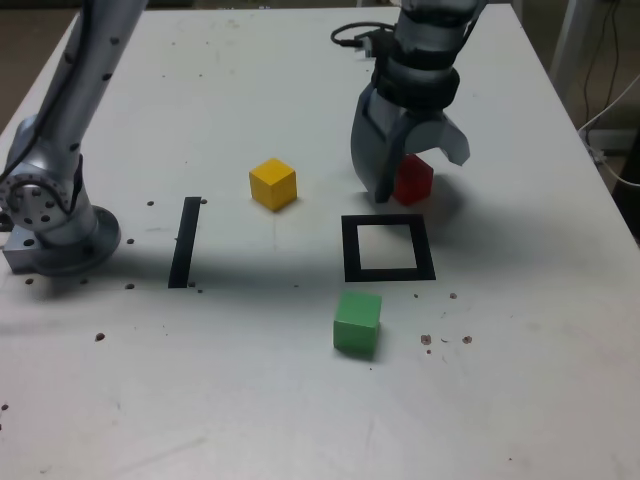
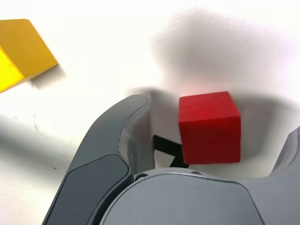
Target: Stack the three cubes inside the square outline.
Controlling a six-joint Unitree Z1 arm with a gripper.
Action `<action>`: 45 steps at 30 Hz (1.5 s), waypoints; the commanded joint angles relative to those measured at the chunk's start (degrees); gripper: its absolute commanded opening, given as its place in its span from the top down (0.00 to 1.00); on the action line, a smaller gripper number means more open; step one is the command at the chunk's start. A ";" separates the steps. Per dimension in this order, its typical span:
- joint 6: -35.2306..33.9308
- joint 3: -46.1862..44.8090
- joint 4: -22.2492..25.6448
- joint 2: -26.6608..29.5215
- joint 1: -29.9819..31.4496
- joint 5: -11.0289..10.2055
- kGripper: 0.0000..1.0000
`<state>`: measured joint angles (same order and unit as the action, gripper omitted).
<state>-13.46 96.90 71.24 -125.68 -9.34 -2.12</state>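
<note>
On the exterior view's left, the arm's base [image 1: 50,215] sits on the white desk [image 1: 250,400], and just to its right lies a thin black strip [image 1: 184,243]. Further right the yellow cube [image 1: 273,184] stands alone, well apart from the others. Nearer the front edge, the green cube [image 1: 357,322] rests just below the square outline [image 1: 388,248], close to it but outside the frame, whose white centre holds nothing. Above the outline's top edge the hand [image 1: 405,175] hangs low with its jaws spread wide, straddling the red cube [image 1: 414,180]. In the wrist view the red cube [image 2: 210,127] sits between the jaws, ungripped, with a clear gap on the one side that shows fully.
</note>
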 commanded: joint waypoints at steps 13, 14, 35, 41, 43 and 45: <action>0.54 1.93 -0.02 -2.61 -1.09 1.20 0.63; 0.54 1.96 -0.10 -2.60 -1.08 1.16 0.67; 0.77 1.57 1.20 -1.30 -0.53 0.90 0.73; 1.08 -0.21 1.50 1.23 0.64 0.48 0.73; 1.20 -1.02 1.52 2.08 1.30 0.50 0.73; 1.35 -1.89 1.50 2.86 2.10 0.64 0.73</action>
<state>-12.27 95.37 72.58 -123.58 -7.73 -1.59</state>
